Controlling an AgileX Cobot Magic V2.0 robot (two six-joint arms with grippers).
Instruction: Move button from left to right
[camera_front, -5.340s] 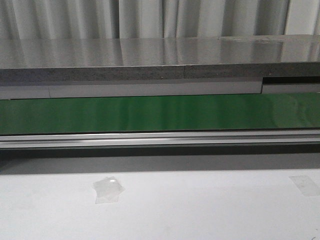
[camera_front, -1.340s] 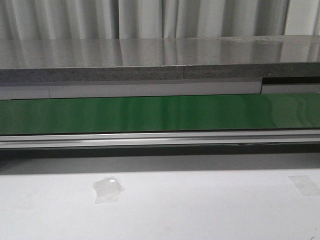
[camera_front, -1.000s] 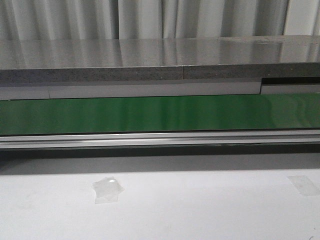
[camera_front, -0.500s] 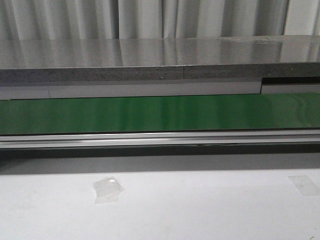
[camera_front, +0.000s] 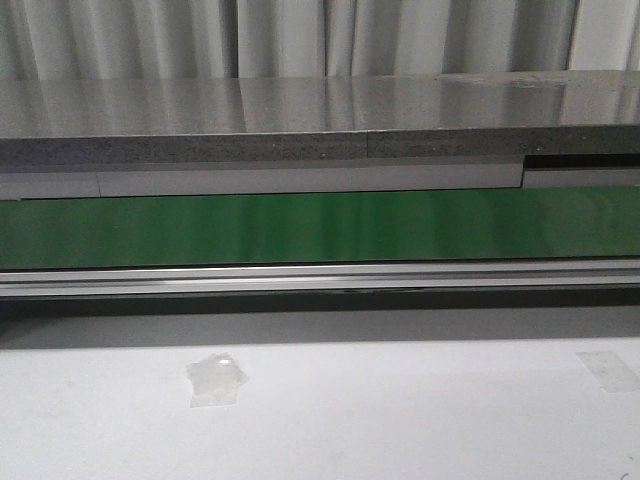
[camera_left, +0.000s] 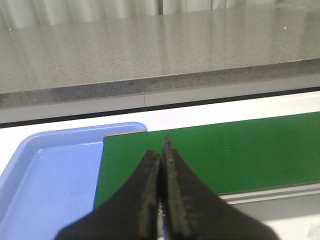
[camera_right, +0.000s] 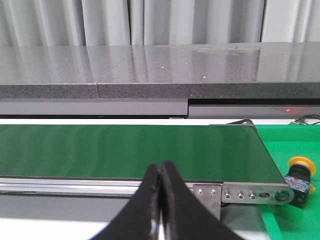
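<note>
both hands (camera_left: 161, 155) (camera_right: 160, 170) clenched, nothing held | button (camera_right: 301, 176) beside belt (camera_right: 125, 150) end

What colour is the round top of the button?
Yellow-orange. The button shows best in the right wrist view, beside the belt's end.

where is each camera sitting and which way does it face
Front view: looks forward over the white table at the green belt; no arm shows.
Left wrist view: on the left arm, over the shut left gripper, facing belt and blue tray.
Right wrist view: on the right arm, over the shut right gripper, facing the belt's end and the button.
All share the belt.
</note>
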